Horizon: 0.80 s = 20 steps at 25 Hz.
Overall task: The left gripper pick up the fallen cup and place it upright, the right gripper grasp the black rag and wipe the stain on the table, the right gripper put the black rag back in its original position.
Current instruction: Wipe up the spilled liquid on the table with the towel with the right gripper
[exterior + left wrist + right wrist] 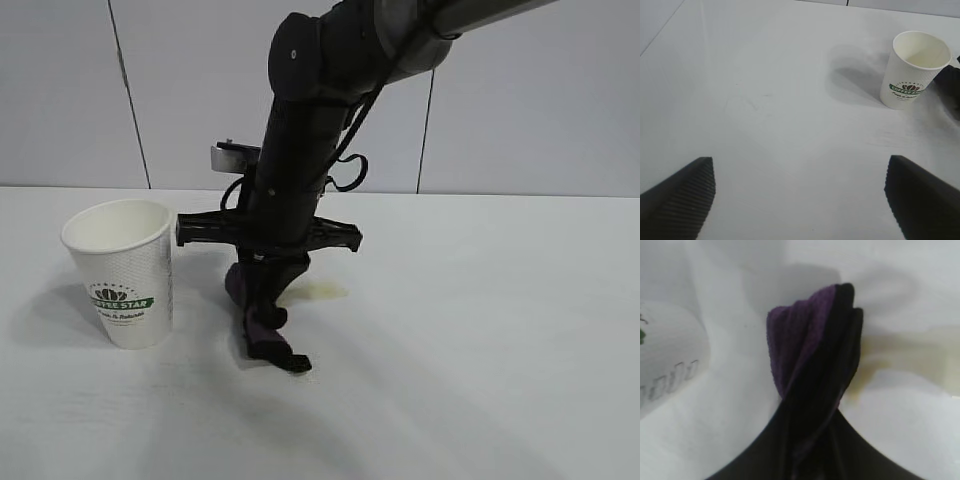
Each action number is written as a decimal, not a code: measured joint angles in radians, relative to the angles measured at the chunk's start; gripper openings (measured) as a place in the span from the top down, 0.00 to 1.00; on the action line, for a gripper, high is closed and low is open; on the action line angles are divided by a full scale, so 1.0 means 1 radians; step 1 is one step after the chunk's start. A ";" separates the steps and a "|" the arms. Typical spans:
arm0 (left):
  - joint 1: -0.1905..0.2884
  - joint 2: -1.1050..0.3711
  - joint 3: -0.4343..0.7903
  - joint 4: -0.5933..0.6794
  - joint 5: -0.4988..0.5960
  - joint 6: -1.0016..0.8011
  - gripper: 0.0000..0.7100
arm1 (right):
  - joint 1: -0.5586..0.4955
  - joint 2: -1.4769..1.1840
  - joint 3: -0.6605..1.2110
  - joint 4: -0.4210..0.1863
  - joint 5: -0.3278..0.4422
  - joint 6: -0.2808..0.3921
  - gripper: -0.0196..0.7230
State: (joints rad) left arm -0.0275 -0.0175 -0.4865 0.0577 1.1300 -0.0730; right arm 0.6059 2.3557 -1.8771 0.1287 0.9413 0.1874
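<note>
The cup [122,272], its green banner reading "COFFEE STAR", stands upright on the table [480,330] at the exterior view's left. Just beside it, the right gripper [268,318] pinches the black rag [262,325], purple folds showing, its lower end touching the tabletop beside the pale amber stain [322,291]. The left gripper [800,192] hovers well apart from the cup, fingers spread wide, holding nothing.

Pale grey panelled wall [520,110] (dark vertical seams); soft, even light
</note>
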 joint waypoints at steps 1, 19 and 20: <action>0.000 0.000 0.000 0.000 0.000 0.000 0.06 | 0.000 0.000 0.000 -0.014 0.006 0.003 0.85; 0.000 0.000 0.000 0.000 0.000 0.000 0.06 | -0.026 0.000 0.000 -0.177 0.157 0.093 0.85; 0.000 0.000 0.000 0.000 0.000 0.000 0.06 | -0.026 0.000 0.000 -0.114 0.142 0.080 0.85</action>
State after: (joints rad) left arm -0.0275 -0.0175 -0.4865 0.0577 1.1300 -0.0730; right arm 0.5798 2.3557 -1.8771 0.0151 1.0837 0.2678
